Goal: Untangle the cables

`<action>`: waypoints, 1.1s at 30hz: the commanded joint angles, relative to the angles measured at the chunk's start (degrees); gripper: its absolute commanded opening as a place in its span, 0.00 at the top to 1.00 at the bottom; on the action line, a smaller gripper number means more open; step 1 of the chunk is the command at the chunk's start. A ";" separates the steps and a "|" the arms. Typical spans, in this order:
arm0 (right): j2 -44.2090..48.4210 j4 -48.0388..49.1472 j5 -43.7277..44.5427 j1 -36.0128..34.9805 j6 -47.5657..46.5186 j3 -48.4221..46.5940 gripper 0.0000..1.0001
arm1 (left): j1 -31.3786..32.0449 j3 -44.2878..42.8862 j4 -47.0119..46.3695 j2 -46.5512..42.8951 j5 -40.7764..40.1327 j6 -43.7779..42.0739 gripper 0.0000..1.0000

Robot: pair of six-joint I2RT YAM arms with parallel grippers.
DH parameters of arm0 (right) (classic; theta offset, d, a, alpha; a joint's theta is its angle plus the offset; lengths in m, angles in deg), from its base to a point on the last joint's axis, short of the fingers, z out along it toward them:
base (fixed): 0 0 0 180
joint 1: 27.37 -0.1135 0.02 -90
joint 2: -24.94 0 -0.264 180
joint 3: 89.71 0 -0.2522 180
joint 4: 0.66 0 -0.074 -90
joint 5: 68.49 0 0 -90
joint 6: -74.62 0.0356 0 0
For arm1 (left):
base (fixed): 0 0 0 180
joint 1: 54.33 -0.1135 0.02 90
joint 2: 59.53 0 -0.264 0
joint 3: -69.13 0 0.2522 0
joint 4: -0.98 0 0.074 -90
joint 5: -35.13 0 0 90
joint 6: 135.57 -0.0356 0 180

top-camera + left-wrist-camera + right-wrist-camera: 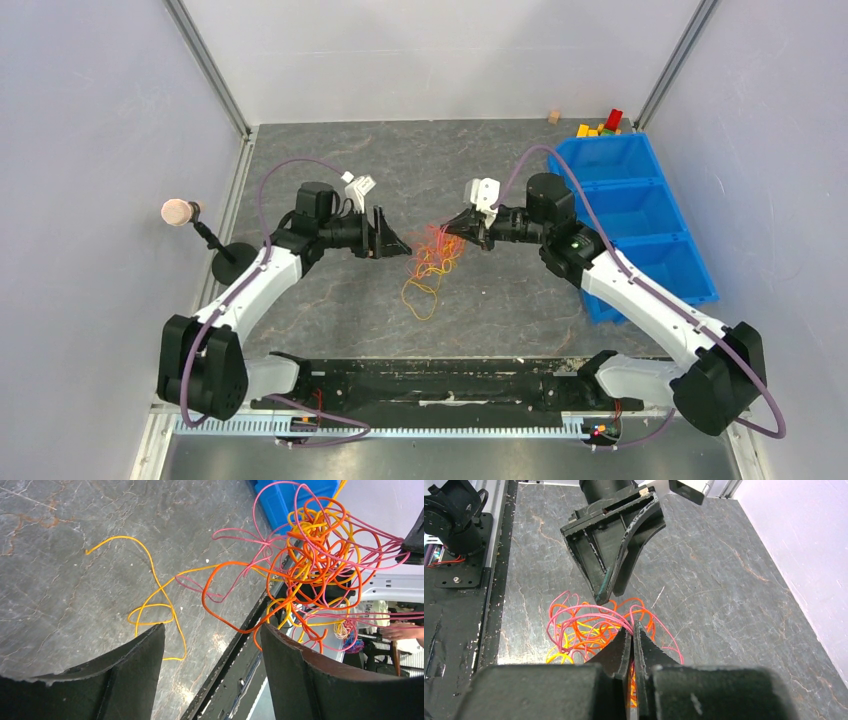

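Observation:
The cables (433, 262) form a tangle of pink, orange and yellow strands at the middle of the table. My right gripper (632, 626) is shut on pink strands at the top of the tangle (589, 630) and holds it up. In the top view that gripper (452, 228) sits at the bundle's upper right. A yellow loop (150, 611) trails down onto the table. My left gripper (212, 626) is open with nothing between its fingers, and the lifted cables (320, 555) hang just beyond its right finger. From above, the left gripper (400, 245) is just left of the bundle.
A blue bin (690, 262) with three compartments stands at the right. Coloured blocks (603, 124) and a small wooden block (553, 117) lie behind it. A round-headed stand (180, 212) is at the left wall. The black base rail (440, 380) runs along the near edge.

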 commanded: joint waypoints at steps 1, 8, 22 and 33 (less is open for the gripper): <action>1.80 0.96 -0.56 -0.70 0.06 -0.16 1.00 | 0.45 1.03 -6.62 0.26 -0.93 5.04 0.25; 2.44 0.88 -0.62 -1.31 0.66 -0.27 1.00 | 0.44 5.64 -17.58 1.50 1.71 13.27 0.29; 4.01 0.27 -0.24 -1.52 0.23 0.59 1.00 | -0.08 10.22 -25.54 -2.72 5.11 16.34 0.34; 4.00 2.08 -0.60 -1.62 4.45 -1.49 1.00 | 1.18 8.52 -17.01 -2.68 0.87 10.06 0.43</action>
